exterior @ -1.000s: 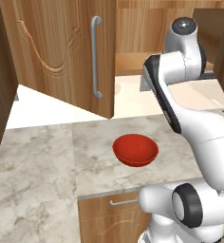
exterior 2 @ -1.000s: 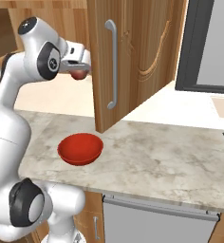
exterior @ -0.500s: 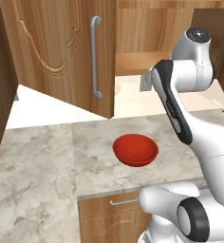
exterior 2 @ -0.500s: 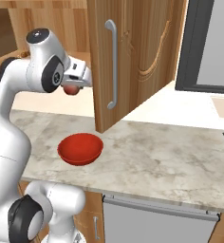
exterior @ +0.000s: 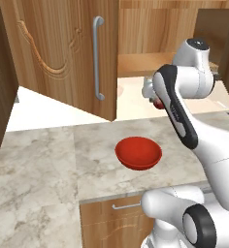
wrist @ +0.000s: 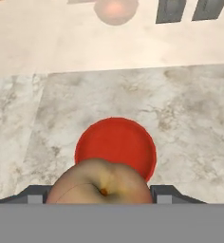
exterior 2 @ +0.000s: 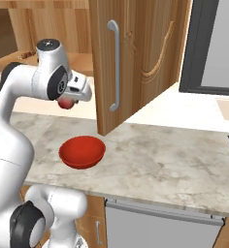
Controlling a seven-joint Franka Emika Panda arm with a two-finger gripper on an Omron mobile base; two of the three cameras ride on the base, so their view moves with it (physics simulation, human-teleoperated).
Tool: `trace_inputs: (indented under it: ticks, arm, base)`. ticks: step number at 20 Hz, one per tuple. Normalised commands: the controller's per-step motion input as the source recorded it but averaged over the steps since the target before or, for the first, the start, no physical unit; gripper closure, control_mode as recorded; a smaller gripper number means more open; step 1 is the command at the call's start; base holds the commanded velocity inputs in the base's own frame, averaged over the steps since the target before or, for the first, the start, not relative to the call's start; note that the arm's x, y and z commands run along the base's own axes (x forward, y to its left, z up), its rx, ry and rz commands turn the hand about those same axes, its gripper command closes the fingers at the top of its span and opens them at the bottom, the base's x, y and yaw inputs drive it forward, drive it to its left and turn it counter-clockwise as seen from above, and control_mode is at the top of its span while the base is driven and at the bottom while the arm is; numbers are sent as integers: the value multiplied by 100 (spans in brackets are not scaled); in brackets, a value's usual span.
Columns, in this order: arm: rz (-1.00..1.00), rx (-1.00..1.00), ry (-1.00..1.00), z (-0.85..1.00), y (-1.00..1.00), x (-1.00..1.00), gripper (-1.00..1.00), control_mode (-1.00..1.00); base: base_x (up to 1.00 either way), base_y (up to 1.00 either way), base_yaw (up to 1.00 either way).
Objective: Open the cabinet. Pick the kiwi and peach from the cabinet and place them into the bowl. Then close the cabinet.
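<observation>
Carrying the peach [wrist: 100, 182] toward the bowl [exterior: 138, 153], the arm hangs above the marble desk [exterior: 48, 164] with the cabinet [exterior: 68, 53] door standing wide open behind it. The opening step looks done; the peach is out of the cabinet but not yet in the bowl, which sits empty on the desk. No kiwi is identifiable in these pictures, so that fruit and the closing of the door appear to remain. The hand [wrist: 100, 192] grips the peach between spread fingers, the fruit bulging at 6 o'clock in the hand view, with the bowl just beyond it at center. From the right base view the peach [exterior 2: 65, 103] shows as a red ball under the wrist, up and to 11 o'clock of the bowl [exterior 2: 82, 151].
</observation>
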Motion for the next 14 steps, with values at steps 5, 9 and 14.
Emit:
trace_inputs:
  ticks: [5, 9, 14]
  arm:
    - [1, -2, 5, -70, 44, 0, 100, -100]
    - [0, -1, 1, -62, 22, 0, 100, -100]
    - [0, 0, 1, -57, 7, 0, 100, -100]
  base:
    - [0, 0, 0]
    - [0, 0, 0]
    - [0, 0, 0]
